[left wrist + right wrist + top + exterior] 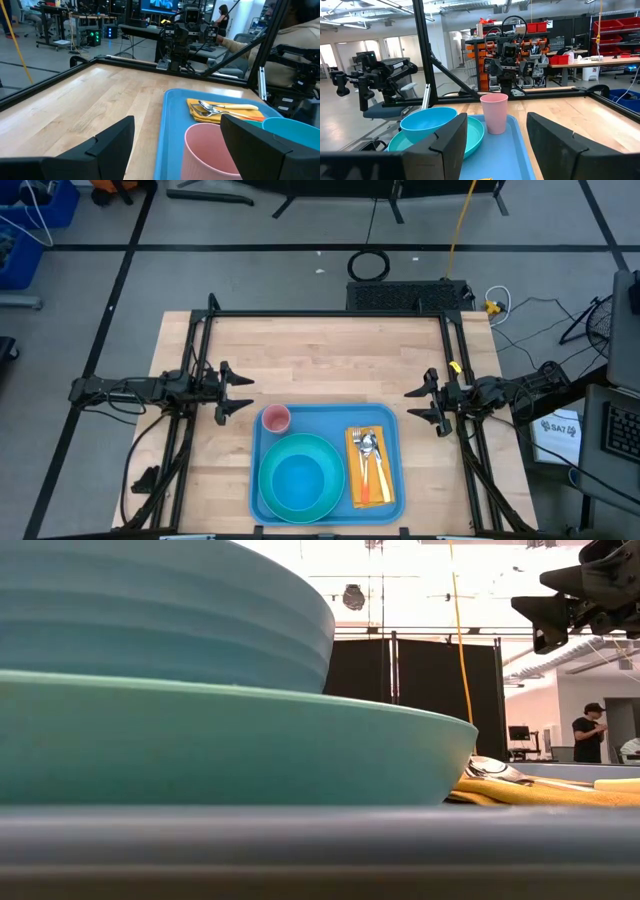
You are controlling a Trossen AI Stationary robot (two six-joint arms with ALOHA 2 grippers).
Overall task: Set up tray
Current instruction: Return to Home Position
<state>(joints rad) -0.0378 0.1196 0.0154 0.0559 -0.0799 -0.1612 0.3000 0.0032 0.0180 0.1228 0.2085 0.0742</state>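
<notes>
The light-blue tray (388, 420) lies flat on the wooden table near its front edge. On it stand a pink cup (275, 419) at the far left corner, a blue bowl (300, 481) in a teal plate (268, 472), and a yellow-orange napkin (386, 480) bearing cutlery (368, 452). My left gripper (234, 392) is open and empty, left of the tray, above the table. My right gripper (423, 402) is open and empty, just right of the tray's far right corner. The left wrist view shows the cup (205, 150) just ahead of my left gripper's fingers.
A black frame (330, 313) runs round the table's far and side edges. Bare wood (330, 360) lies beyond the tray. A person (590, 730) stands far off in the room. In the low view the tray's rim (320, 850), plate and bowl fill the left and bottom of the picture.
</notes>
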